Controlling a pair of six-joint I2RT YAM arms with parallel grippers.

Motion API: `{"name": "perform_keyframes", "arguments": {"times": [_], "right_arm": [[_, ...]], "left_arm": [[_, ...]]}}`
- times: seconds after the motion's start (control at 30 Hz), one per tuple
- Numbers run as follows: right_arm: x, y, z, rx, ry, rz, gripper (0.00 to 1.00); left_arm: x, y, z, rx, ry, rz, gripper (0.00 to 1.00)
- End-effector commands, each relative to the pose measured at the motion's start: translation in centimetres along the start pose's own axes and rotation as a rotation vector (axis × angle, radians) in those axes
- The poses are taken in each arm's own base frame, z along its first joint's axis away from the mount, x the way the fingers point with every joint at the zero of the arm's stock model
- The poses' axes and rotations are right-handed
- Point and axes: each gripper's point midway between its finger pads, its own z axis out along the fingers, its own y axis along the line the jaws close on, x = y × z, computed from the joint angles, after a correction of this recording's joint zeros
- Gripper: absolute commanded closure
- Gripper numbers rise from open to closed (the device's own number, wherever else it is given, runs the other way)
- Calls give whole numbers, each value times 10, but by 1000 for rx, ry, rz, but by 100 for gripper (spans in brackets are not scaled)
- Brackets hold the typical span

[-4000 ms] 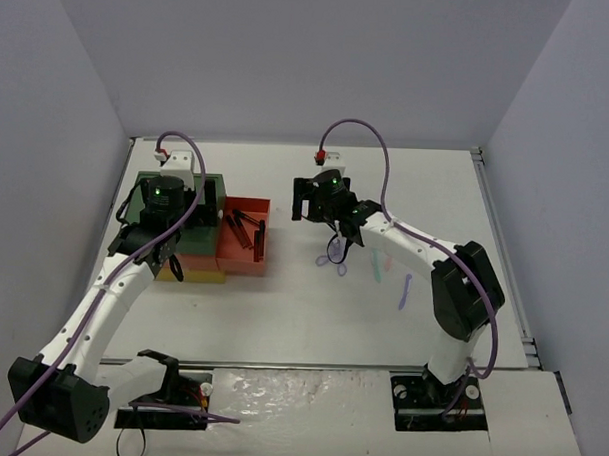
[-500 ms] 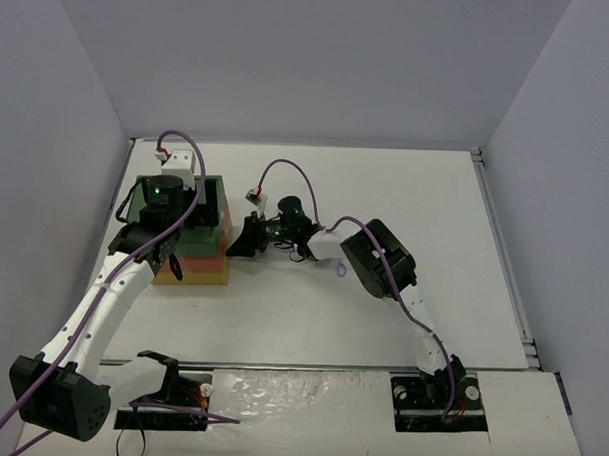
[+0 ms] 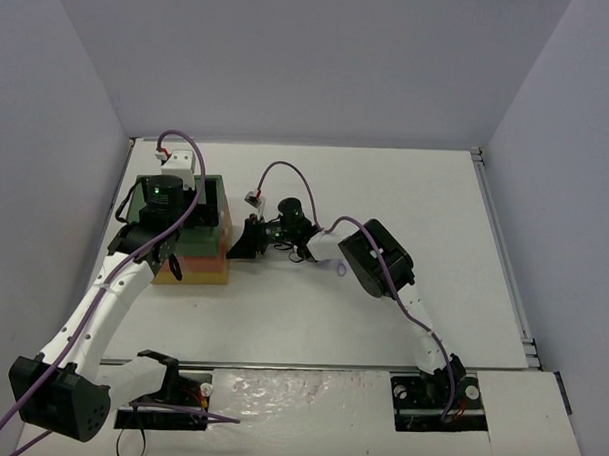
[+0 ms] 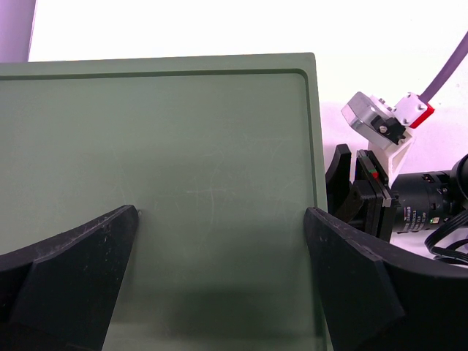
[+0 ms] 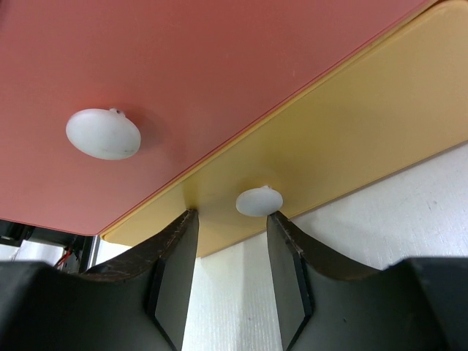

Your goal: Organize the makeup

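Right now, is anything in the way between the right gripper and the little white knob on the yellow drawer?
No, nothing visible. The right gripper, open, straddles the small white round knob on the yellow plastic drawer front.
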Motion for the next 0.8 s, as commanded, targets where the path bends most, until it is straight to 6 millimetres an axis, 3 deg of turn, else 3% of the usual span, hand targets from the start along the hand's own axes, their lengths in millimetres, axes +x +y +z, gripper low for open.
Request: {"name": "perform_keyframes", "arguments": {"times": [0.0,0.77], "right_arm": [[-57,41,3,-108,-102,-186,60],[-83,29,-8,-18,-199,-149,60]], "left_arm": [[-16,-8,-7,42,-49,3,3],[-16,-8,-8,38,-51,4,3]]}}
